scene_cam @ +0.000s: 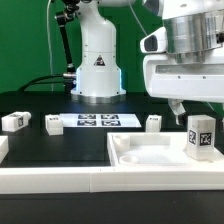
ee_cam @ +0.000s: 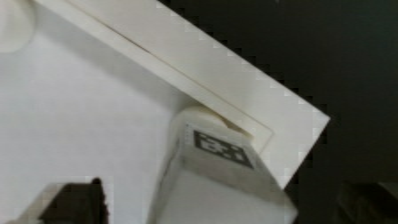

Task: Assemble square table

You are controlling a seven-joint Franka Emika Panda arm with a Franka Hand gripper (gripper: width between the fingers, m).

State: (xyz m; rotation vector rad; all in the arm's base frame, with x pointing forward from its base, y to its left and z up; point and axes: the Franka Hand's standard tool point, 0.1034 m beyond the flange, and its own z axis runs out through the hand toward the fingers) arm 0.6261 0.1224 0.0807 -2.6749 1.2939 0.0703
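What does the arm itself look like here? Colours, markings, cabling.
Arm: white rounded shells, white joints, dark triangular mark on the base column. Black cable hangs beside it. Gripper: boxy white body under a grey cylinder, dark fingers.

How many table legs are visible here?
4 legs. Two sit at the exterior view's left of the marker board, one at its right, one stands in the tabletop corner under the end effector.

Tagged leg seemingly stands in top.
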